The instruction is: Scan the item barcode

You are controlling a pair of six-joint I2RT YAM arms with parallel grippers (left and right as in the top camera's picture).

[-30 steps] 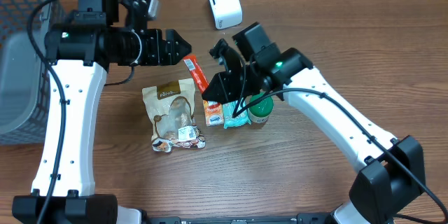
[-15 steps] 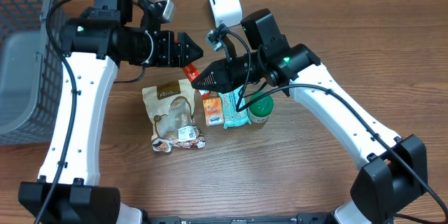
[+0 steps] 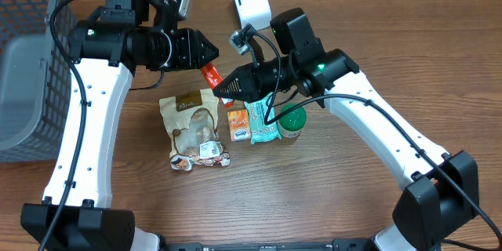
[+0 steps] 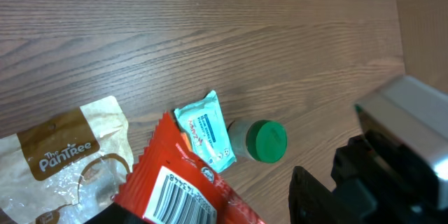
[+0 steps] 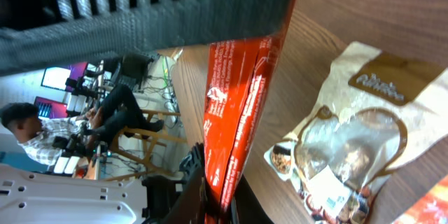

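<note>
Overhead only gives a sliver of the red packet [image 3: 210, 74], held up over the middle of the table [image 3: 345, 196], between the two arms. Its long axis runs diagonally from the left gripper [image 3: 209, 50] down to the right gripper [image 3: 220, 89]. The white scanner [image 3: 251, 3] sits near the far edge.

The left wrist cam is the one that shows the barcode, face-up on the packet. The right wrist cam sees the packet edge-on, with the right claw pinching its lower end. For the left claw, it's not gripping yet.

The brown pouch [image 4: 66, 155] reads "The PanTree". The teal pack's [image 4: 206, 130] print is too small to read.
</note>
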